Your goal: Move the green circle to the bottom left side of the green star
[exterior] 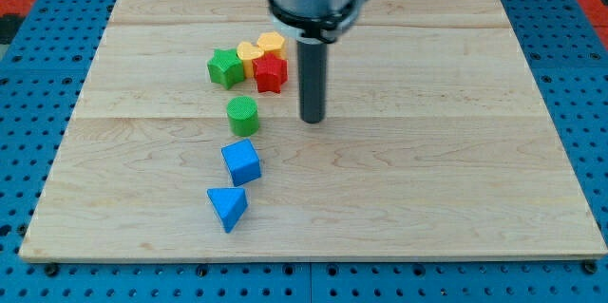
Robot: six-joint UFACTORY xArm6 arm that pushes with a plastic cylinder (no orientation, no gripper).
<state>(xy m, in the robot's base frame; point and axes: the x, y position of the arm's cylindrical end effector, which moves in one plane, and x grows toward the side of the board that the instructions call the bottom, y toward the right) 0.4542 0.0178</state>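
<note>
- Our end effector is a bare rod holding nothing; my tip (313, 119) stands right of the green circle (242, 114), apart.
- The circle sits below the green star (225, 66), with open tabletop (456, 179) leftward.

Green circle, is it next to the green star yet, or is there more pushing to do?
Not finished. The green circle sits apart from the green star, below it and a bit to the view's right, so nothing looks done. My tip rests on the board to the circle's right, not touching it. Left: nudge the circle toward the view's left until it lies at the star's bottom left.
</note>
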